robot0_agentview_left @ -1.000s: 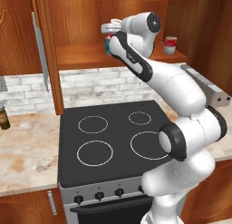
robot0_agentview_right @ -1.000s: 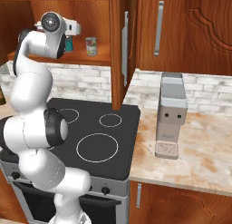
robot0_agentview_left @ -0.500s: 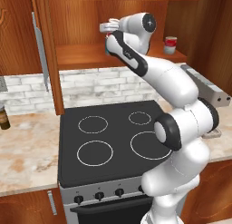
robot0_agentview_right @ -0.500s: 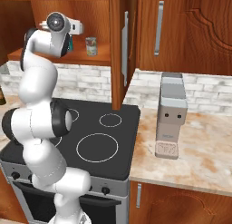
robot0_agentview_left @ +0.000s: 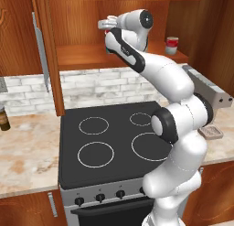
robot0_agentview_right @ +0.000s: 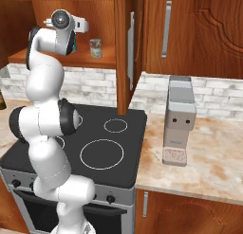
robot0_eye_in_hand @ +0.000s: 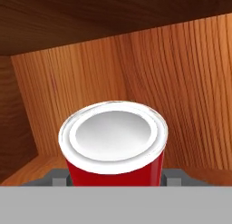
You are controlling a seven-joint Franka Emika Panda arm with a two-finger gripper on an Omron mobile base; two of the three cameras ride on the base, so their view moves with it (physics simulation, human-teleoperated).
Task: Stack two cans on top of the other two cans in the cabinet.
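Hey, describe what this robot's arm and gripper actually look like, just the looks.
The arm is glossy white, built of rounded tube-like segments, with dark grey to black bands and round caps at the joints. The gripper shows small grey finger tips beside its jaws. No cables are visible, but there is a small white marking on the black band near the wrist.

Even, bright rendered light (soft shadows only), sharp throughout.

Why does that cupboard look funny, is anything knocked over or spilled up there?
Nothing stands out. The red can sits upright between the jaws inside the cabinet, the red-and-white can stands straight on the shelf, and nothing is spilled on the stove.
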